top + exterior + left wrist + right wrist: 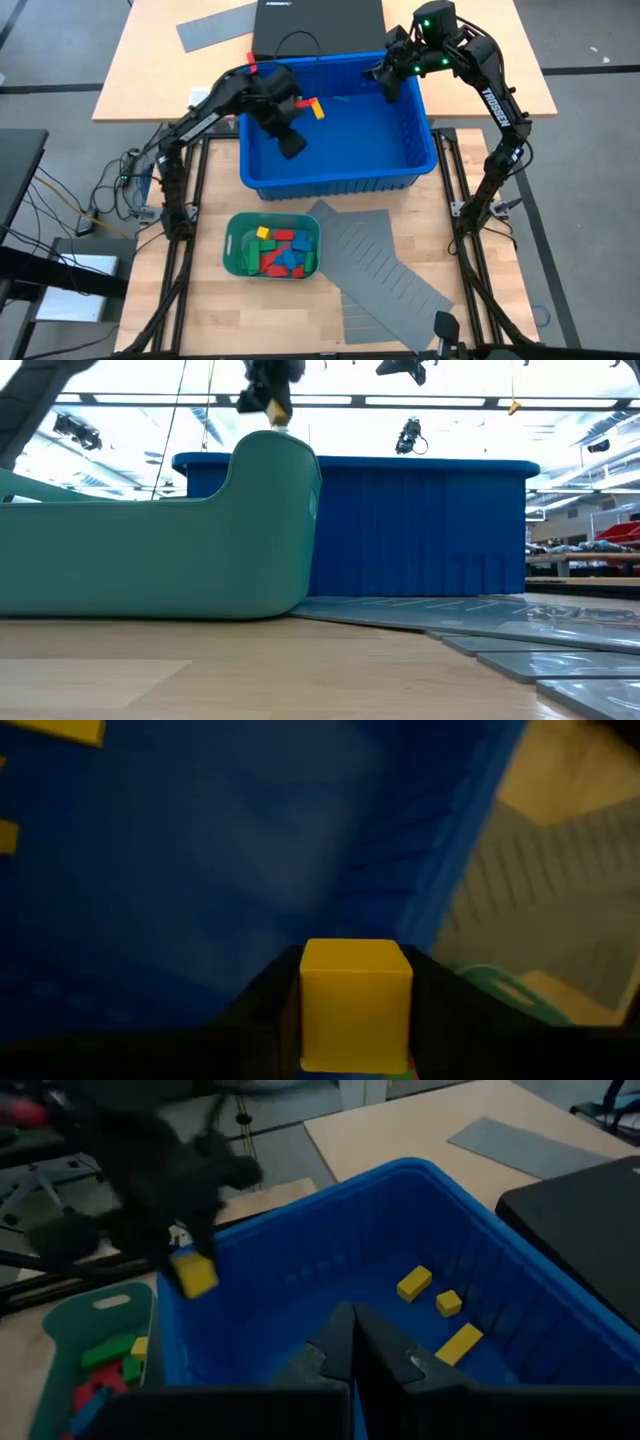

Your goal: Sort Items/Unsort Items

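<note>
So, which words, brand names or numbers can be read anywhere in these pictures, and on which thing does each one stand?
"TROSSEN": white letters along the right arm, seen from above.
Pale lettering on the black box behind the blue bin: too small to read.
White mark on the black clamp at the table's near edge: too small to read.
The blocks, the green tray and the grey sheets show no lettering.

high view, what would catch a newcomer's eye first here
The big blue bin fills the middle of the table, with the left gripper over it, jaws closed on a yellow block. More yellow blocks lie on the bin's floor. Nearer the front edge, a small green tray holds a mix of red, blue, green and yellow blocks.
</note>
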You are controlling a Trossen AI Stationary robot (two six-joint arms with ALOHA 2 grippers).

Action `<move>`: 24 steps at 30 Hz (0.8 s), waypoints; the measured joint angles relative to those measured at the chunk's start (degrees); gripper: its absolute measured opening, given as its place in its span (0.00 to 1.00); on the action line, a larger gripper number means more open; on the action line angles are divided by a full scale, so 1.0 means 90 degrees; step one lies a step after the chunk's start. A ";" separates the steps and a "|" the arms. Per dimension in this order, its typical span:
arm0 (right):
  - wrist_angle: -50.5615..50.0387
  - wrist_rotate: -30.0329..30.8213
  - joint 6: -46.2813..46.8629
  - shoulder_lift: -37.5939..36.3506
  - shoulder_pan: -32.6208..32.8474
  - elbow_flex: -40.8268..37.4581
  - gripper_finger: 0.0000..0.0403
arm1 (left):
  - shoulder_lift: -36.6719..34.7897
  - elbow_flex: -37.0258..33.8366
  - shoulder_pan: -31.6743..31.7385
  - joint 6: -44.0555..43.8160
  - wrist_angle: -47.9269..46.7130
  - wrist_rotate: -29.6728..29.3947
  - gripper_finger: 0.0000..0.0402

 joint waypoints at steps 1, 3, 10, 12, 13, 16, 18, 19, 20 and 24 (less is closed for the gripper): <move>-0.0002 0.0000 -0.0040 0.0000 0.0000 0.0000 0.00 | -0.0156 -0.0118 -0.0118 -0.0188 0.0051 -0.0021 0.32; -0.0003 0.0000 -0.0076 0.0000 0.0000 0.0000 0.00 | -0.0403 -0.0418 -0.0421 -0.0421 -0.0025 0.0053 0.32; -0.0010 0.0000 -0.0081 0.0002 0.0000 0.0000 0.01 | -0.1537 -0.2271 -0.0852 -0.1333 0.0022 0.0392 0.32; -0.0010 -0.0002 -0.0081 0.0002 0.0000 0.0000 0.00 | -0.1954 -0.2941 -0.0963 -0.1435 -0.0011 0.0619 0.32; -0.0011 -0.0002 -0.0081 0.0002 0.0000 0.0000 0.00 | -0.2150 -0.3281 -0.1031 -0.1506 -0.0009 0.0803 0.32; -0.0015 -0.0002 -0.0080 0.0002 0.0000 0.0000 0.01 | -0.2613 -0.4197 -0.1342 -0.1536 0.0145 0.1239 0.32; -0.0017 -0.0002 -0.0079 0.0002 0.0000 0.0000 0.01 | -0.2850 -0.4687 -0.1582 -0.1585 0.0355 0.1432 0.32; -0.0020 -0.0002 -0.0079 0.0002 0.0000 0.0000 0.01 | -0.2933 -0.4917 -0.1694 -0.1636 0.0417 0.1468 0.32; -0.0022 -0.0002 -0.0076 0.0002 0.0000 0.0000 0.01 | -0.2967 -0.5135 -0.1795 -0.1667 0.0478 0.1469 0.32; -0.0029 -0.0002 -0.0074 0.0002 0.0000 0.0000 0.00 | -0.2915 -0.5902 -0.2088 -0.1845 0.0716 0.1459 0.32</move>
